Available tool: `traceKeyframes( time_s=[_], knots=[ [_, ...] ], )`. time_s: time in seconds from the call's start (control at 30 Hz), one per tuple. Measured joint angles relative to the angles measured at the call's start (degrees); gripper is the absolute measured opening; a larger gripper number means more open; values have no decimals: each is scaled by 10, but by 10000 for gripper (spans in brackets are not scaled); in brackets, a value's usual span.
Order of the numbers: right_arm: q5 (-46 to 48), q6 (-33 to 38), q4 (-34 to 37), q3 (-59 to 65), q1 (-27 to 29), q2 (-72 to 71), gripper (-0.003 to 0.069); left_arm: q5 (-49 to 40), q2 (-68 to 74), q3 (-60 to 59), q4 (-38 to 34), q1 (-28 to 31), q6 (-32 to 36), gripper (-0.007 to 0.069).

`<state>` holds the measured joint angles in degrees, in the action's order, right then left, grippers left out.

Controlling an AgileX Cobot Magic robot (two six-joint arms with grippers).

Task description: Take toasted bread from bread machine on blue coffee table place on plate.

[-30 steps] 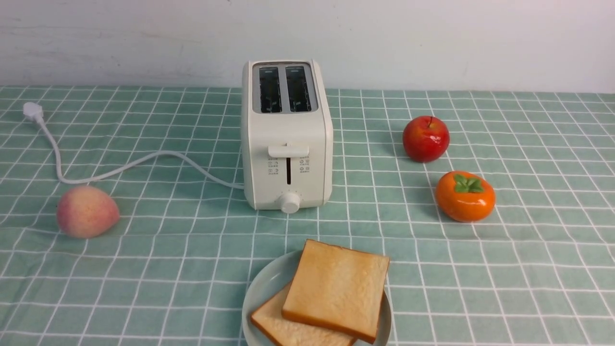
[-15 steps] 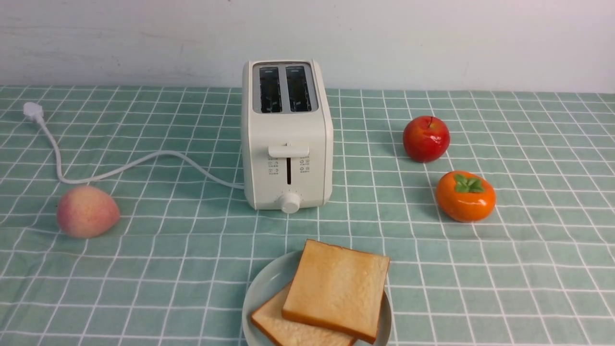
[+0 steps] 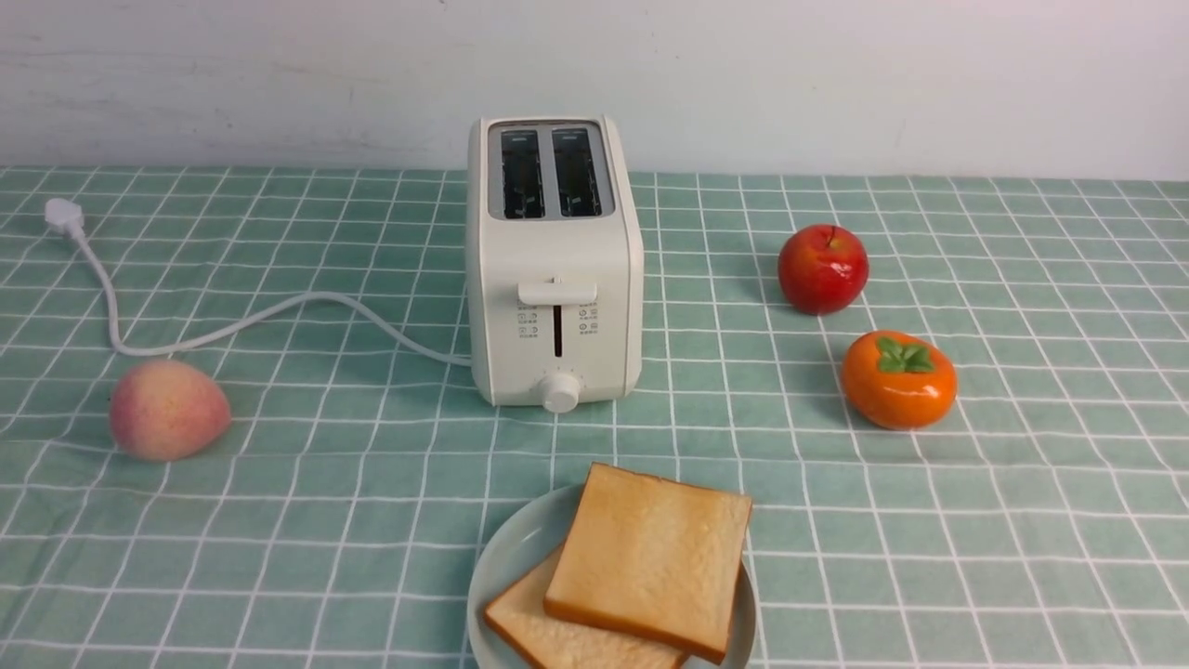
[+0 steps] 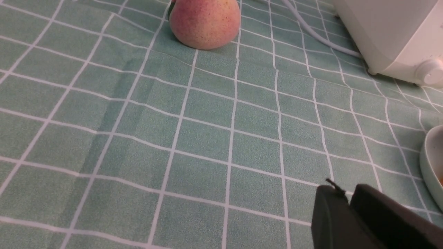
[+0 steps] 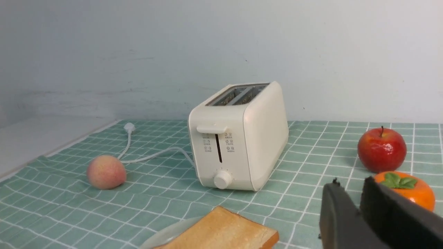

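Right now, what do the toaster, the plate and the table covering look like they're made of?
Bread machine: likely matte cream plastic, smooth moulded corners. Plate: probably glazed ceramic or melamine, soft sheen. Blue coffee table covering: woven-looking cloth, visibly wrinkled.

Front view high, facing wall; wrist views low; all share bread machine [image 3: 555, 269].

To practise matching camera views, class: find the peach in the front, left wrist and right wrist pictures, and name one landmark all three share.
Front view: the peach lies at the left on the checked cloth, near the cord.
Left wrist view: it sits at the top edge, partly cut off.
Right wrist view: it sits at lower left, beside the cord.
Shared landmark: the bread machine.
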<state>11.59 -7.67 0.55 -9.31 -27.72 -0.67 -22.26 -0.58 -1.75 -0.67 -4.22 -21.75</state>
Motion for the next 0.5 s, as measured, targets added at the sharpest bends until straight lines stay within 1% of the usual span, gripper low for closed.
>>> traceKeyframes(
  time_s=[0.07,0.17,0.23,0.27,0.3,0.33,0.43,0.5],
  knots=[
    [9,1,-10,10,22,0,111,0,0,0,0,0,0,77],
    [27,2,-25,50,100,0,115,0,0,0,0,0,0,82],
    [31,2,-27,70,132,0,118,-1,0,0,0,0,0,84],
    [38,2,-27,97,174,0,119,-1,0,0,0,0,0,86],
    [45,2,-27,99,179,0,120,-1,0,0,0,0,0,86],
    [82,2,-27,106,213,0,122,-1,0,0,0,0,0,89],
    [92,3,-27,104,256,0,126,-1,0,0,0,0,0,91],
    [93,3,-27,104,266,0,127,-2,0,0,0,0,0,91]
  ],
)
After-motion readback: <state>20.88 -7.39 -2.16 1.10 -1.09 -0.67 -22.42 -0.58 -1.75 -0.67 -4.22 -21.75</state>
